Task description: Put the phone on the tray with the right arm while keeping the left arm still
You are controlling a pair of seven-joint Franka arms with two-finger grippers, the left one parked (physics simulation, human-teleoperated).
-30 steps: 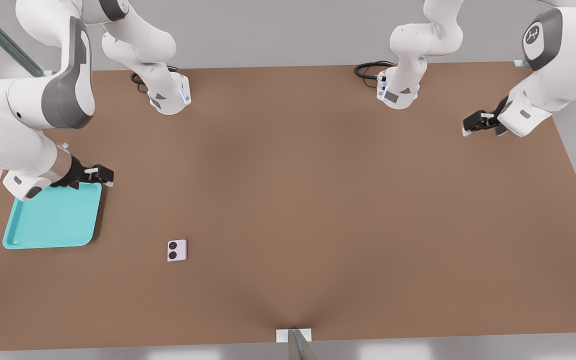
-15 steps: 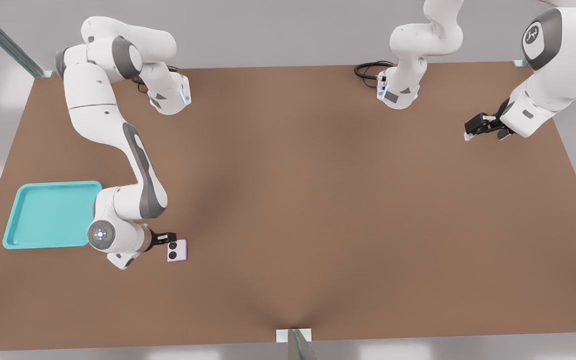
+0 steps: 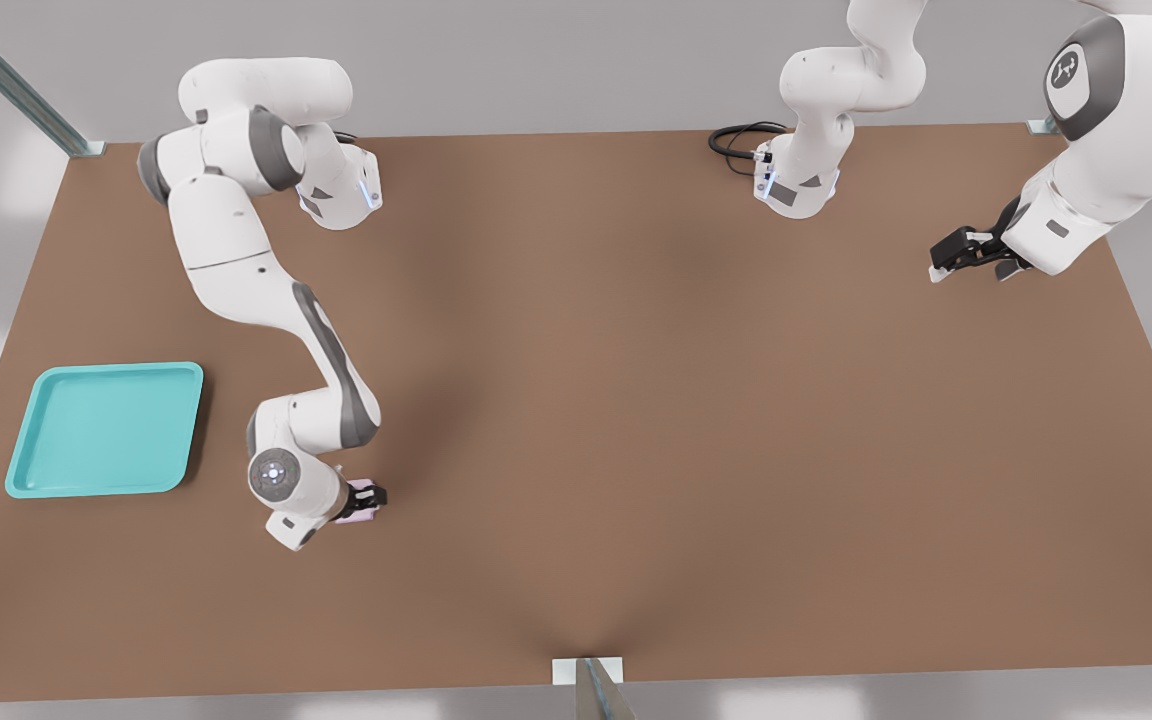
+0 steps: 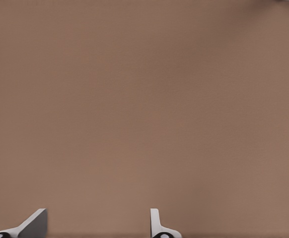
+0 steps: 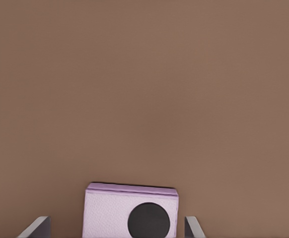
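Now the right arm's gripper (image 3: 364, 500) hangs low over the phone (image 3: 361, 497), fingers apart and not yet closed on it.

Seen from the wrist, the two fingertips (image 5: 39, 226) stand either side of the pale pink phone (image 5: 130, 210) with clear gaps, seemingly so they can pinch its two opposite edges. The phone lies on the brown table (image 3: 636, 400), well apart from the turquoise tray (image 3: 104, 431), towards the front view's right of it. Wrist and gripper cover most of the phone from the front; only one lens shows at the wrist.
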